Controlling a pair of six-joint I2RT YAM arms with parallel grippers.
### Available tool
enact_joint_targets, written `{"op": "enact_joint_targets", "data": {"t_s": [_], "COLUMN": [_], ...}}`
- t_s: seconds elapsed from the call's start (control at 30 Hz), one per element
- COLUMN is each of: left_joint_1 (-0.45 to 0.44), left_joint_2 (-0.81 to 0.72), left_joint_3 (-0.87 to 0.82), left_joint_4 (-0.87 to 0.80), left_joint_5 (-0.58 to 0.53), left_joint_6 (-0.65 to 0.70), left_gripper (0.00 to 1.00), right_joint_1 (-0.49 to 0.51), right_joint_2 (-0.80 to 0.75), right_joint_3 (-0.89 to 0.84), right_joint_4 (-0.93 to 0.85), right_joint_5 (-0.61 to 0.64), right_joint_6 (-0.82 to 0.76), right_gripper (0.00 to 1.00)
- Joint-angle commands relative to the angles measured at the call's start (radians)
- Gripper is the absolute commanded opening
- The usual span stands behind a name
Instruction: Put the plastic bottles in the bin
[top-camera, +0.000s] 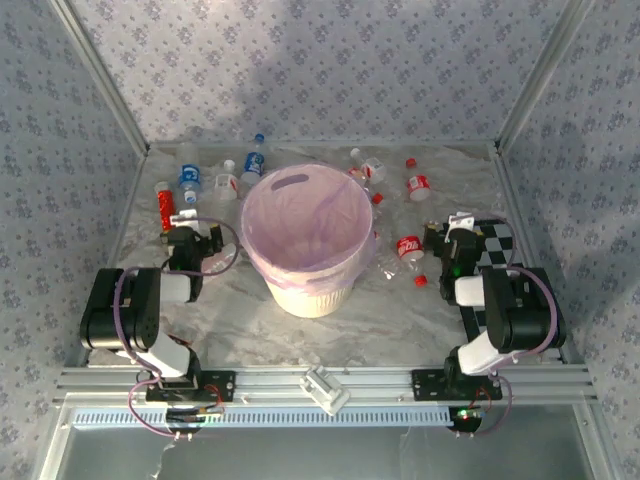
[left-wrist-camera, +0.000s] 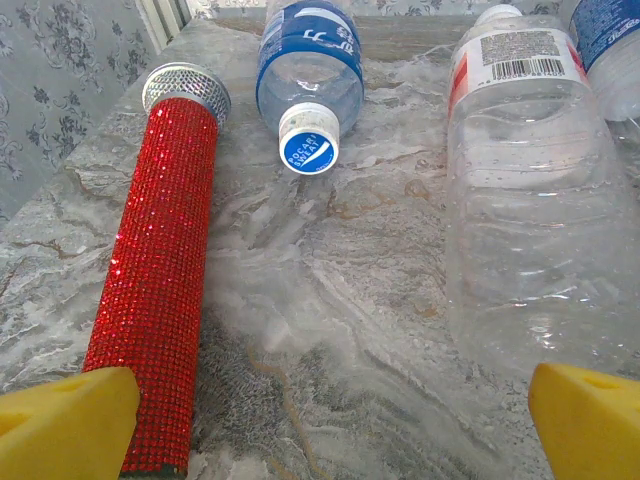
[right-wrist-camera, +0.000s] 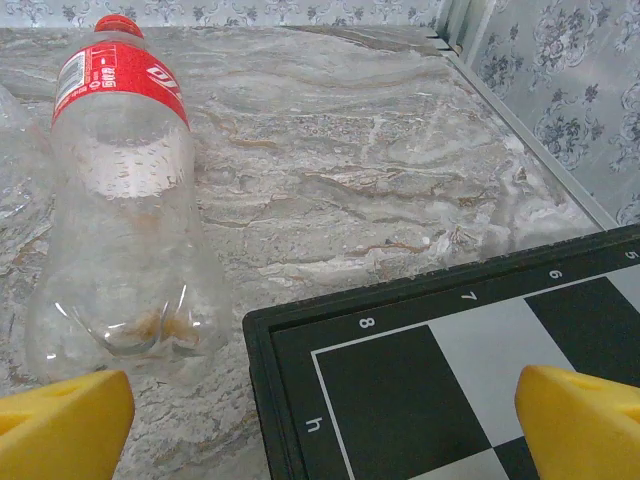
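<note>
- the left gripper (left-wrist-camera: 325, 420) is spread wide and holds nothing; a red glitter microphone (left-wrist-camera: 160, 280) lies by one finger and a clear bottle (left-wrist-camera: 530, 200) by the other.
- the right gripper (right-wrist-camera: 320, 425) is also spread and empty, over the corner of a chessboard (right-wrist-camera: 450, 370), with a red-label bottle (right-wrist-camera: 125, 200) lying beside it.
- the bin (top-camera: 305, 298) stands mid-table (top-camera: 230, 300) between the arms.
- the plastic bottles (top-camera: 417, 186) lie scattered on both sides of it.

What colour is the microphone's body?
The microphone body is glittery red; left wrist view shows it best.
</note>
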Motion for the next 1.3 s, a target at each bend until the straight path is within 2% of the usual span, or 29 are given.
{"op": "enact_joint_targets", "data": {"t_s": [0.0, 1.03, 1.1, 1.17, 1.23, 1.27], "left_joint_1": [0.007, 0.019, 0.019, 0.019, 0.019, 0.021], "left_joint_2": [-0.004, -0.008, -0.063, -0.138, -0.216, -0.256], "left_joint_3": [0.004, 0.007, 0.051, 0.14, 0.186, 0.218], "left_joint_4": [0.027, 0.021, -0.11, -0.318, -0.419, -0.487], "left_joint_5": [0.017, 0.046, 0.026, 0.001, -0.033, -0.048], "left_joint_6": [-0.012, -0.016, -0.025, -0.033, -0.055, -0.073], "left_gripper": [1.0, 1.0, 1.0, 1.0, 1.0, 1.0], "right_joint_1": [-0.002, -0.013, -0.014, -0.018, -0.006, 0.011], "right_joint_2": [-0.009, -0.01, -0.046, -0.04, -0.075, -0.13], "right_joint_3": [0.01, 0.012, 0.038, 0.033, 0.054, 0.105], "right_joint_4": [-0.001, -0.008, -0.081, -0.062, -0.102, -0.235], "right_joint_5": [-0.004, -0.024, -0.038, -0.043, -0.011, 0.022], "right_joint_6": [0.001, 0.006, 0.015, 0.007, -0.007, -0.012], "right_gripper": [1.0, 1.0, 1.0, 1.0, 1.0, 1.0]}}
